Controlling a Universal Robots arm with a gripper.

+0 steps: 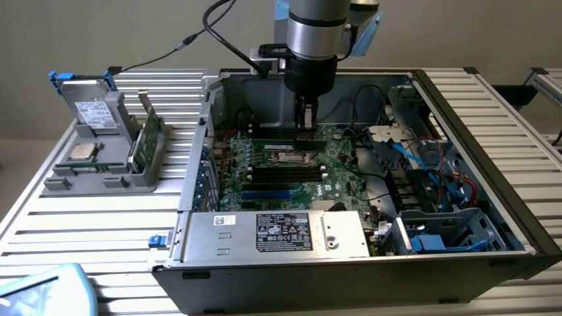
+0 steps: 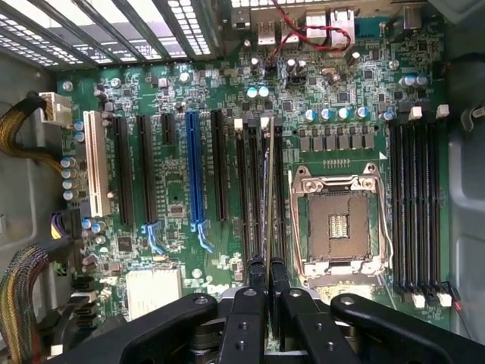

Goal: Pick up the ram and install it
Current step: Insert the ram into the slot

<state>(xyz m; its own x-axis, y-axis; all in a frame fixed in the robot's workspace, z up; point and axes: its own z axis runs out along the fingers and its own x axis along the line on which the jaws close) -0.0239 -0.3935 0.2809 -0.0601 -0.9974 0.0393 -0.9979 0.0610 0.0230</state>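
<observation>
The jaws are closed on the ram, held edge-on over the black memory slots beside the processor socket, far inside the computer case. Any tilt or offset from the slot could jam the ram on a latch or twist it in the grip.

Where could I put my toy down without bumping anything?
The slatted table is bare in front of the gray holder, beside the computer case. Another bare strip lies past the case on the exterior view's right. Inside the case it's crowded: cables, the motherboard, and the gripper holding the ram.
</observation>
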